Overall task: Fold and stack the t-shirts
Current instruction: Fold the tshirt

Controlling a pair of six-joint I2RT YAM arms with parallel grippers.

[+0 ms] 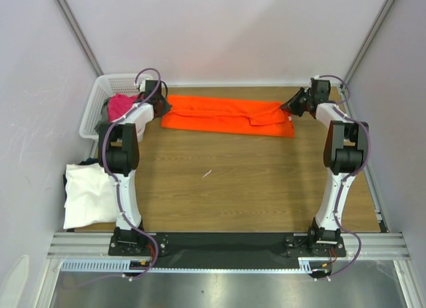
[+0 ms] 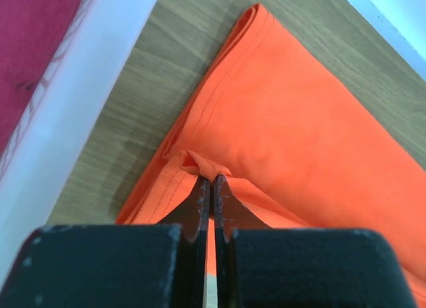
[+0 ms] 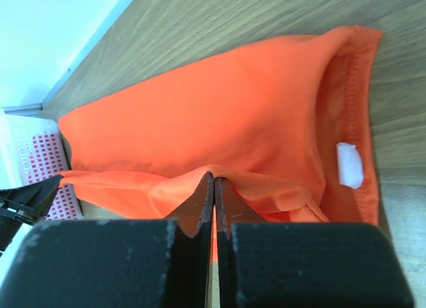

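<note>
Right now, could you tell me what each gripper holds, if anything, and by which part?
Both hold the orange t-shirt: the left gripper pinches its edge at one end, the right gripper its edge at the collar end.

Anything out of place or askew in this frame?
Only mildly: the white t-shirt at the near-left corner of the table seems to overhang the edge, a dark garment peeking out beneath. The orange t-shirt, pinched at both ends, lies in a tidy strip.

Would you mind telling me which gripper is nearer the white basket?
Left. The left gripper pinches the orange shirt right beside the basket; the right gripper pinches the shirt's opposite end, well away from it.
</note>
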